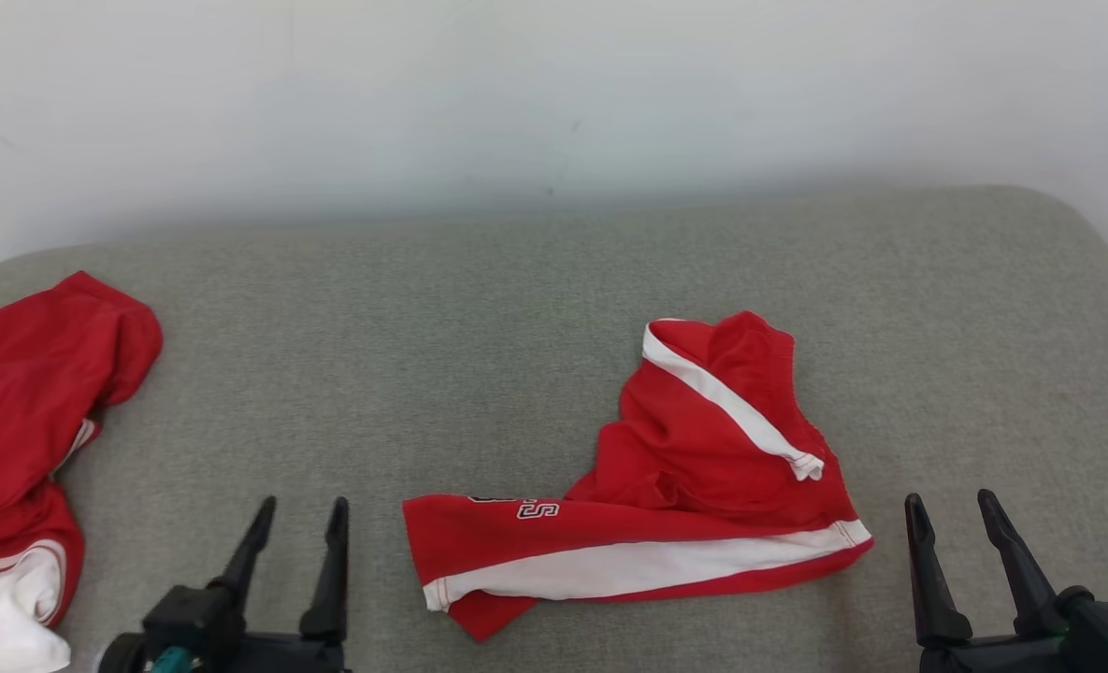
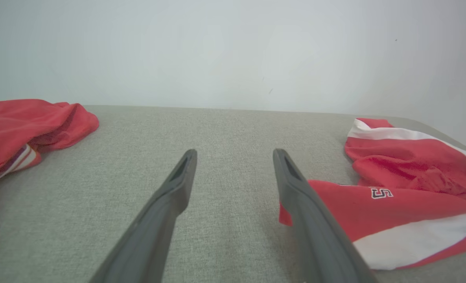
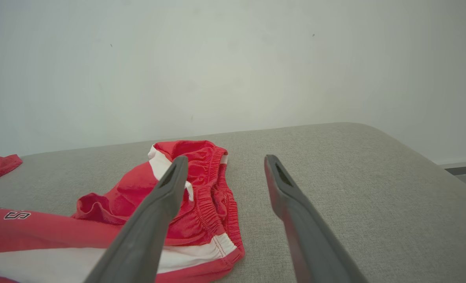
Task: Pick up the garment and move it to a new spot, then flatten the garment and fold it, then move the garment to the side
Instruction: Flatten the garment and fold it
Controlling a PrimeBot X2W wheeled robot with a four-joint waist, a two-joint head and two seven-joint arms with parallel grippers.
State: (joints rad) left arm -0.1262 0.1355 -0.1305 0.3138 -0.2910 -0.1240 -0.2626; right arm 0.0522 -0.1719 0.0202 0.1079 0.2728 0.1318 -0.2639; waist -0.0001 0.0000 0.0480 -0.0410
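The garment [image 1: 694, 486] is a pair of red shorts with white side stripes, lying crumpled on the grey padded surface [image 1: 479, 327] right of centre; it also shows as the garment [image 2: 394, 204] and the garment [image 3: 146, 212]. My left gripper [image 1: 299, 514] stands open at the lower left, just left of the shorts' leg end, holding nothing; in its wrist view the left gripper [image 2: 234, 155] has bare fabric surface between its fingers. My right gripper [image 1: 952, 505] is open at the lower right, just right of the shorts; the right gripper [image 3: 225, 161] is empty.
A second red garment [image 1: 30, 439] with white trim lies bunched at the left edge, seen also as the red garment [image 2: 24, 129]. A pale wall [image 1: 554, 93] stands behind the surface. The surface's rounded right corner [image 1: 1077, 234] drops to the floor.
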